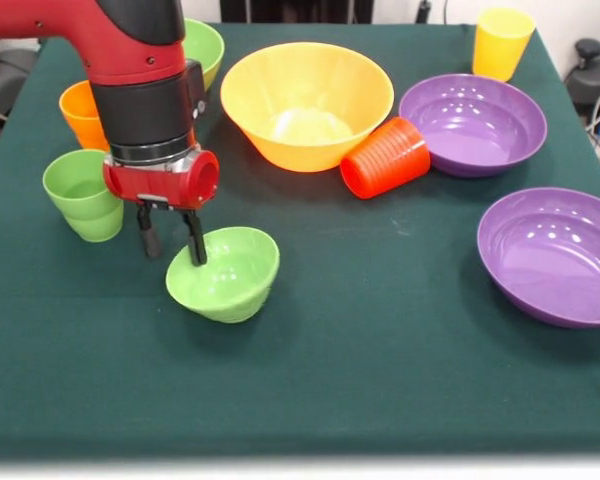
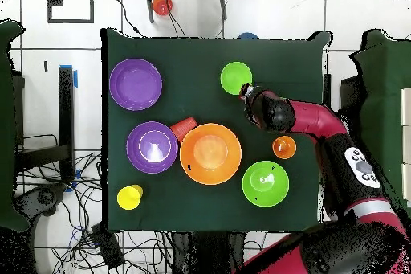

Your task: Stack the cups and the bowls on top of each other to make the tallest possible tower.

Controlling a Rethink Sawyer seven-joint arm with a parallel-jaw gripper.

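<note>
Gripper (image 1: 170,250) straddling the rim of the tilting small light-green bowl (image 1: 225,275), fingers open around its thin, light, slippery plastic wall

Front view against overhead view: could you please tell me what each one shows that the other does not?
Only the front view shows the light green cup. Only the overhead view shows the arm's base and much of the floor. Both show the orange bowl, red cup, yellow cup and two purple bowls.
</note>
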